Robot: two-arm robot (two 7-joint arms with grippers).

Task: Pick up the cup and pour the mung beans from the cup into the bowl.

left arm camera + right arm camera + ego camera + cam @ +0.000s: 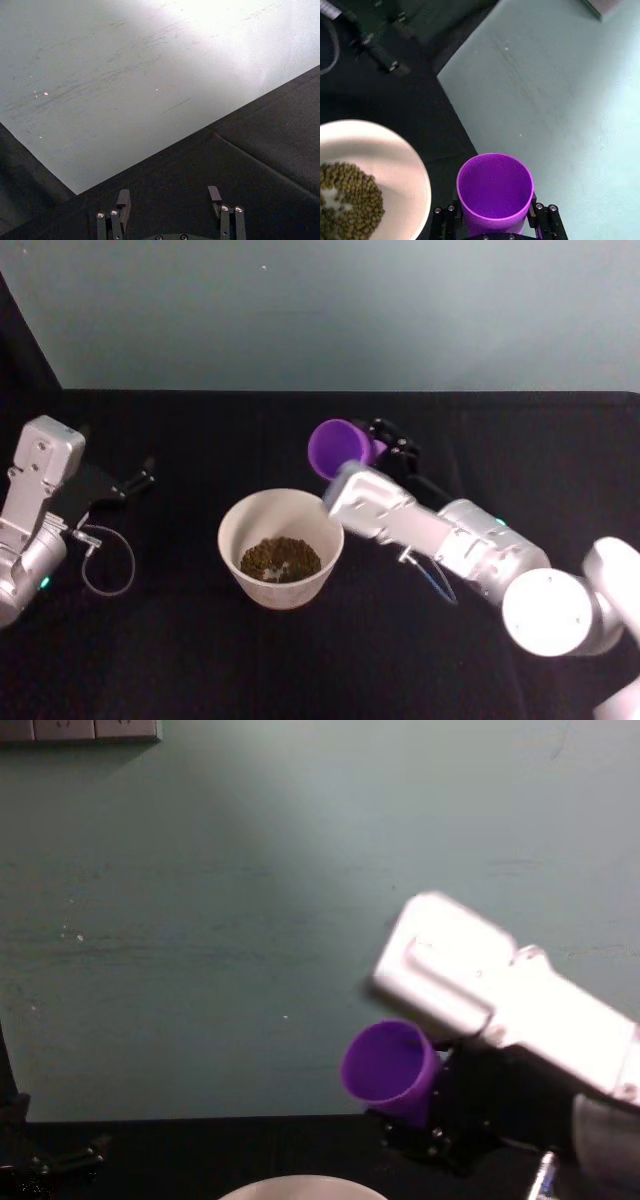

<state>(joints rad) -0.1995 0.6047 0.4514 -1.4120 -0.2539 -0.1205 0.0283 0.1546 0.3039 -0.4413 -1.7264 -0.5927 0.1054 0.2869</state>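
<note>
Right pincer clamped on empty purple cup, tipped just behind white bowl holding mung beans. Left pincer spread open, idle over black table. No readable writing.

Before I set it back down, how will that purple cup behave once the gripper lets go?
Probably very light: the cup, held in the right gripper, looks empty, and the beans lie in the bowl. Its smooth walls may slip. It is tilted now, and released on its side it would likely roll. The left gripper is parked, open.
</note>
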